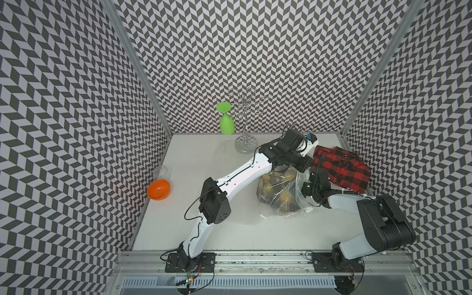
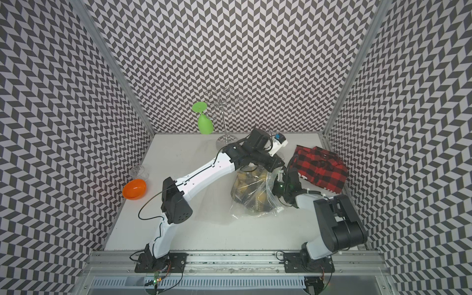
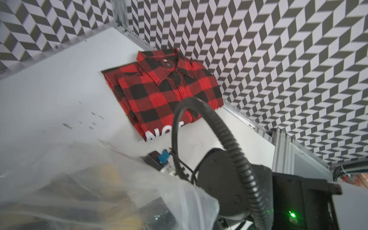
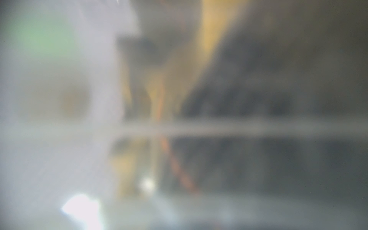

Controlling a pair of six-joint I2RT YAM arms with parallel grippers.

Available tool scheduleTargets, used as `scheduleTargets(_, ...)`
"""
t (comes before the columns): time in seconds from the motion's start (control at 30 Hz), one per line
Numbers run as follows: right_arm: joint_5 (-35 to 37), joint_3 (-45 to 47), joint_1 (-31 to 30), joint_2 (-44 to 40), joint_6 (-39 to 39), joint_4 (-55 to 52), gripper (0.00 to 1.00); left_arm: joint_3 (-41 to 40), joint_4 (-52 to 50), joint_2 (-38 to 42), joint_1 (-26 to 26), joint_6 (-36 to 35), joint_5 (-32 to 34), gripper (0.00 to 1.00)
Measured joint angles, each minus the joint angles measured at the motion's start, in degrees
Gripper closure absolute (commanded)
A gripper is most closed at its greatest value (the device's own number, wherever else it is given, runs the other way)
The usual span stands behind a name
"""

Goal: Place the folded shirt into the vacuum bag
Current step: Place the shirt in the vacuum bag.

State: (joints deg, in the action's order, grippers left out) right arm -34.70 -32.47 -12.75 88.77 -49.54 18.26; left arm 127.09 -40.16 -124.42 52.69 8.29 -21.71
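Note:
The folded shirt (image 1: 342, 168) (image 2: 319, 168) (image 3: 165, 89), red and black plaid, lies flat at the back right of the table, outside the bag. The vacuum bag (image 1: 278, 201) (image 2: 250, 201) (image 3: 99, 179), clear crinkly plastic, lies mid-table with a dark and yellow garment (image 1: 275, 189) inside. My left gripper (image 1: 302, 167) (image 2: 274, 167) is shut on the bag's raised edge near the shirt. My right gripper (image 1: 305, 185) (image 2: 277, 187) reaches in at that same edge, veiled by plastic. The right wrist view is a blur of plastic, so its jaws are hidden.
At the back, a green wine glass (image 1: 226, 122) hangs upside down on a wire rack (image 1: 245, 143). An orange bowl (image 1: 158, 189) and a clear cup (image 1: 161, 172) sit against the left wall. The shirt lies close to the right wall.

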Motion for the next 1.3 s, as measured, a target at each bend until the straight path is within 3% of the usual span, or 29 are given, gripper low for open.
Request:
scheduleTargets(0.1, 0.52, -1.18, -0.07, 0.81, 1.57, -1.40, 0.82, -5.86, 0.98, 2.73, -0.79, -1.05, 0.63, 0.98)
scheduleTargets(0.3, 4.11, -5.07, 2.10, -2.93, 9.73, -14.05, 0.85, -21.68, 3.78, 11.26, -5.70, -1.01, 0.55, 0.97)
scheduleTargets(0.57, 2.64, -13.44, 2.95, 3.10, 15.39, -18.95, 0.74, -24.37, 8.66, 13.40, -4.74, 1.57, -2.43, 0.91)
scheduleTargets(0.7, -1.75, -9.99, 2.29, 3.78, 13.66, -14.67, 0.75, -22.10, 8.81, 12.94, -4.44, 1.88, -2.86, 0.92)
scheduleTargets(0.87, -1.60, -7.37, 2.01, 2.32, 12.87, -13.70, 0.80, -11.45, 7.61, 7.85, -5.38, 1.64, -3.06, 0.91)
scheduleTargets(1.13, 4.72, 7.45, -1.03, -7.93, 3.54, -4.24, 0.85, 4.85, 1.86, -3.28, -4.50, 0.44, -4.07, 0.91)
scheduleTargets(1.3, 11.10, 14.93, -2.84, -17.27, -5.20, -2.03, 0.85, 4.66, -0.48, -4.11, -0.35, -1.77, -6.56, 0.90)
